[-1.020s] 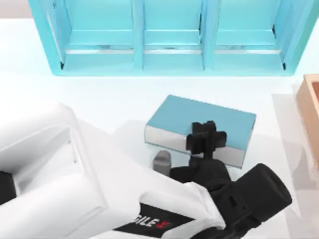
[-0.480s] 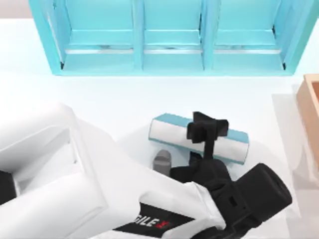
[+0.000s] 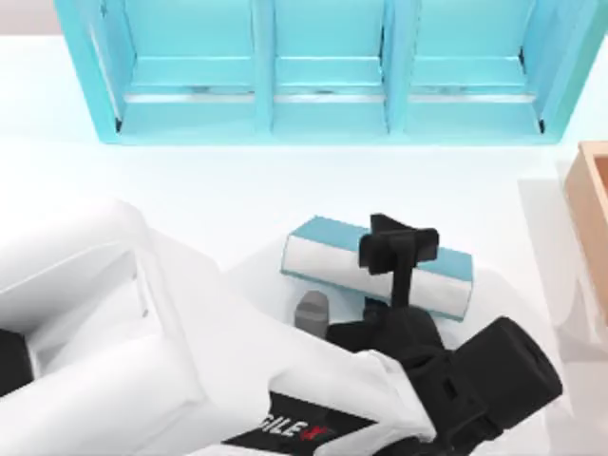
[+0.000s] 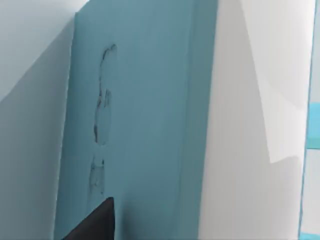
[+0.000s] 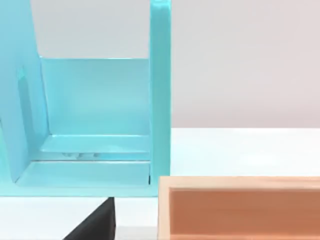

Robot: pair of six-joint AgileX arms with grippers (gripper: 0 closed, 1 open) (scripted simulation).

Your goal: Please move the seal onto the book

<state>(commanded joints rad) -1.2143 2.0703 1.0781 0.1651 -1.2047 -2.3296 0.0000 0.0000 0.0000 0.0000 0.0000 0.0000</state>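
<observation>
- Book [image 3: 328, 258]: teal cover, white page edges. It sits near the middle of the counter [image 3: 237, 190], in front of the shelf unit and well apart from it. It is tipped up on its long edge, so the top view shows the white pages broadly and the cover as a narrow strip.
- Book, left wrist view [image 4: 145, 125]: the teal cover is seen close up, running away from the camera, with a faint dark smudged mark on it.
- Left end effector [image 3: 399, 249]: black, on the white AgileX arm that reaches in from the lower left of the top view. It straddles the raised edge of the book toward its right half but is not pinching the book.
- Right end effector [image 5: 95, 225]: a dark tip at the edge of the right wrist view, parked and facing the shelf unit and the box. Whether it is spread or pressed together cannot be told.
- Shelf unit [image 3: 323, 119]: light blue, with open compartments, along the far side of the counter.
- Wooden box [image 3: 591, 209]: orange-tan, at the right edge of the counter.
</observation>
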